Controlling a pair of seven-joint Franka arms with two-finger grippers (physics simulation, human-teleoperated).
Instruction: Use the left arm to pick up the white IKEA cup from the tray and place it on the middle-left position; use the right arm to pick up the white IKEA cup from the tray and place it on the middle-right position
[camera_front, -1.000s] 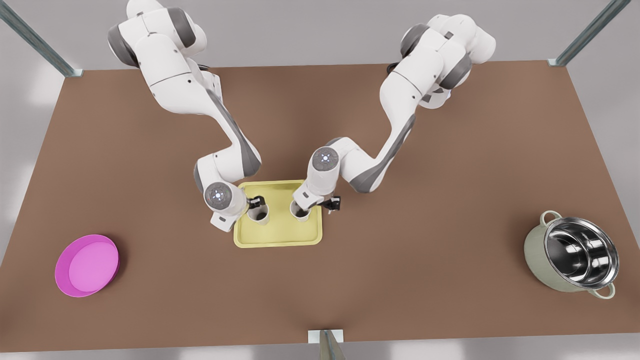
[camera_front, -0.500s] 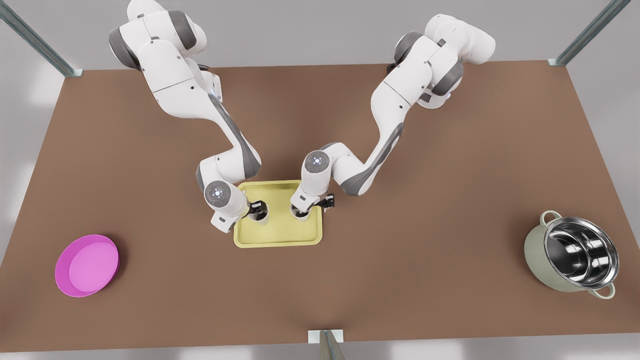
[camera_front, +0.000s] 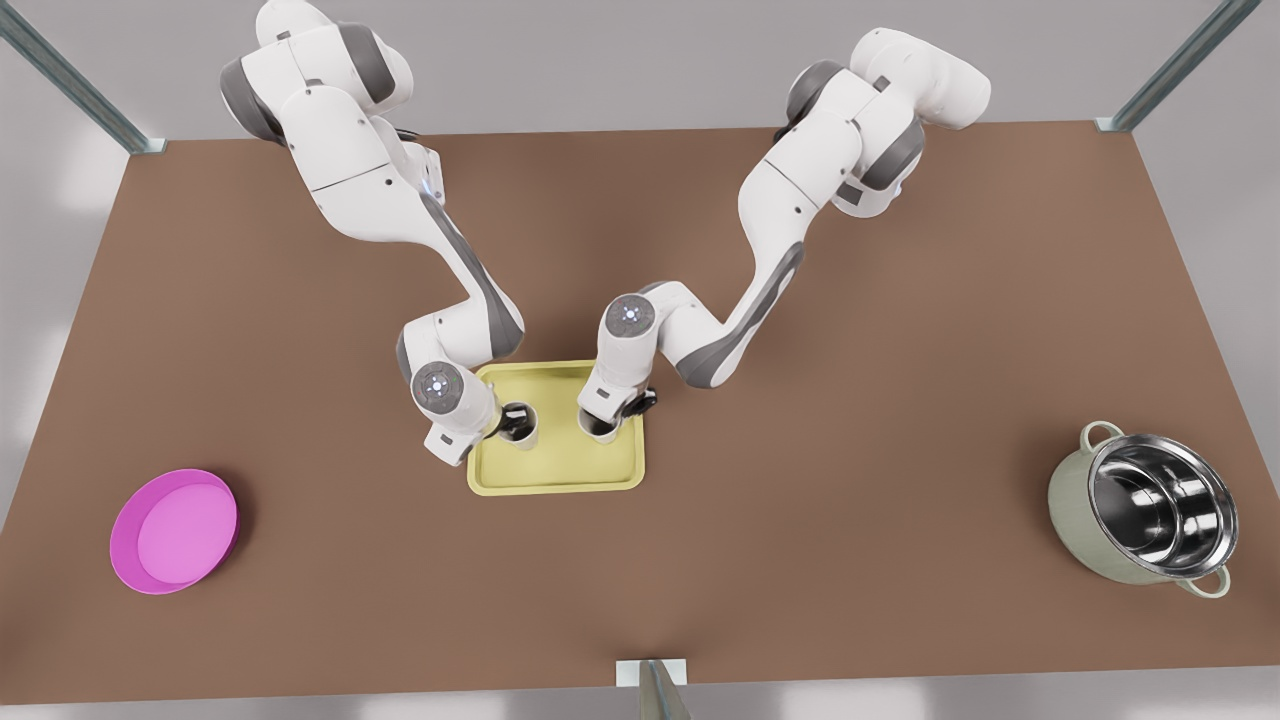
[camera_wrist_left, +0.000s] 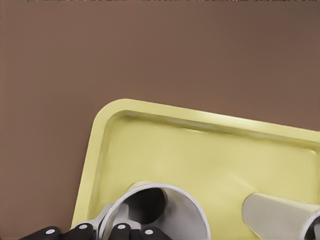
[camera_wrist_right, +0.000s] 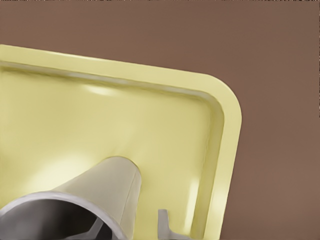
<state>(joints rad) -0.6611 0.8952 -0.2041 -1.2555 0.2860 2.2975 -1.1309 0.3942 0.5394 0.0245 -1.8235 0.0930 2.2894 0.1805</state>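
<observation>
Both grippers lowered further onto cups since earlier frames. Left gripper (camera_front: 512, 421) set at left cup (camera_front: 521, 428) rim, right gripper (camera_front: 612, 418) at right cup (camera_front: 601, 426); finger closure cannot be told. Both cups on tray (camera_front: 556, 478); grasp judged imminent.

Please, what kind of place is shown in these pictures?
Probably a simulated robot test bench, not a home: two white arms work over a plain brown table framed by metal posts, with a yellow tray holding two white cups, a pink plate and a steel pot.
</observation>
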